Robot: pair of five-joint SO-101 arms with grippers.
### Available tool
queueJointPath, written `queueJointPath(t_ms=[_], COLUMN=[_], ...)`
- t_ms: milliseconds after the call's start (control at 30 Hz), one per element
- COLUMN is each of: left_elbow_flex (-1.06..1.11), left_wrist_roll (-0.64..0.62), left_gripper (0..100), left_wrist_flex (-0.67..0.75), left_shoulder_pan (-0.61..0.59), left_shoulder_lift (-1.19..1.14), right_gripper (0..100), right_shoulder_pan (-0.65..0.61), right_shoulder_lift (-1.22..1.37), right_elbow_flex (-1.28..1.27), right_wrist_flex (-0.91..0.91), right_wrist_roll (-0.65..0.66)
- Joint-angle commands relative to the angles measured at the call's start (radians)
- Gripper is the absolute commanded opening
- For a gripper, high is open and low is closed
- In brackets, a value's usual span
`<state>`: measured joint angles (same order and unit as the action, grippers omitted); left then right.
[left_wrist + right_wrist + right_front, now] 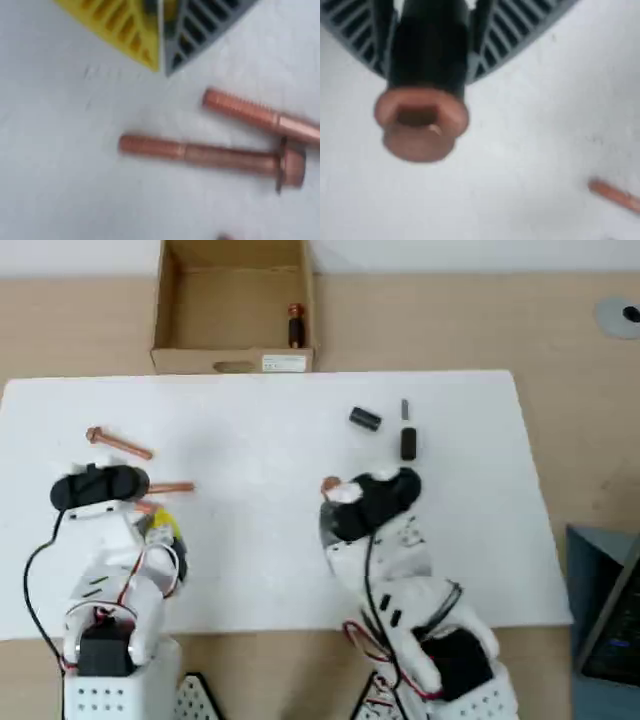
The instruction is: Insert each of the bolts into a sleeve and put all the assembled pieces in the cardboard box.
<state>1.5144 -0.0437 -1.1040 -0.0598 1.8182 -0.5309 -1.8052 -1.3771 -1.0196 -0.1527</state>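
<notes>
My left gripper has its yellow and grey fingertips shut together with nothing between them, just above the white mat. Two copper bolts lie beside it: one with its flanged head showing, another partly cut off. From above, the left gripper sits by a bolt; a third bolt lies farther off. My right gripper is shut on a black sleeve with a copper bolt head sticking out of it. That bolt head shows mid-mat. The cardboard box holds one assembled piece.
Two loose black sleeves lie on the white mat beyond the right gripper, with a thin dark pin by them. A bolt tip shows near the right gripper. A laptop corner is at the right.
</notes>
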Motion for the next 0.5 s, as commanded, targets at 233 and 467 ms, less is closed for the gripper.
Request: queueJointPath(t_ms=[233,467], left_elbow_flex=[0.112,0.129], left_wrist_roll=[0.015,0.011], left_gripper=[0,0], left_wrist_flex=[0.015,0.043], left_shoulder_pan=[-0.031,-0.060], left_shoulder_lift=[0.007,0.007], right_gripper=[0.9,0.9], right_shoulder_pan=[0.015,0.038], right_shoulder_lift=[0.529,0.966], right_elbow_flex=[0.440,0.690], right_wrist_flex=[0.107,0.287], right_wrist_roll=[-0.012,-0.008])
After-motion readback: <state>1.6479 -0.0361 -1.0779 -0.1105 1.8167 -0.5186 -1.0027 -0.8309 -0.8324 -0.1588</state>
